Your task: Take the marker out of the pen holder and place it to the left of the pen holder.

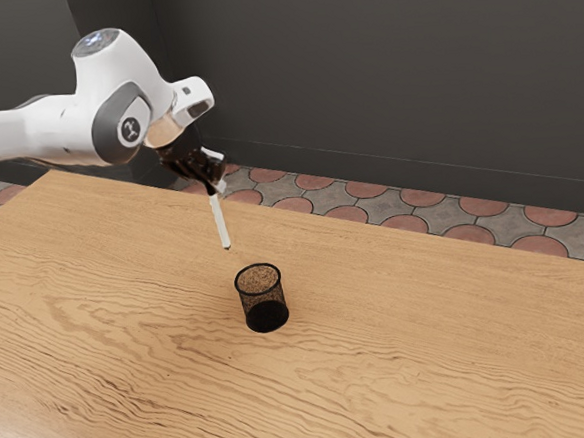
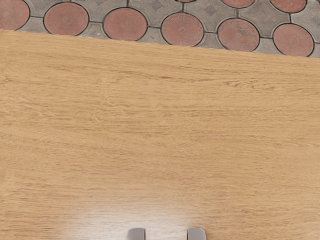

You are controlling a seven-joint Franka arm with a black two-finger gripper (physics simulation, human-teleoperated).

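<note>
Arm: The white arm (image 1: 50, 134) is coming in from the exterior view's left and is leaning out over the table.
Gripper: The black gripper (image 1: 218, 172) is hanging high over the table and is tipping down toward the exterior view's right.
Jaws: The two jaws are pinching the marker, with just a small space between them. In the wrist view, the two gray fingers (image 2: 136, 234) are peeking in side by side.
Marker: The thin white marker (image 1: 220, 222) is hanging down from the gripper, out of the pen holder. It is leaning a little, and its small dark end is pointing down. The gripper is hiding its top end.
Pen holder: The round black pen holder (image 1: 265, 306) is standing up straight on the table. It is showing wood color through its little holes. In the exterior view, it is sitting lower than the marker and a bit to that view's right, and the two are staying apart.
Table: The brown wood table (image 1: 402, 352) is lying flat and showing wavy lines. In the wrist view, it is shining white near the fingers.
Floor: The floor (image 1: 386, 207) is showing round red tiles with gray ones past the table's edge.
Wall: The dark gray wall (image 1: 393, 82) is standing behind the floor.
</note>
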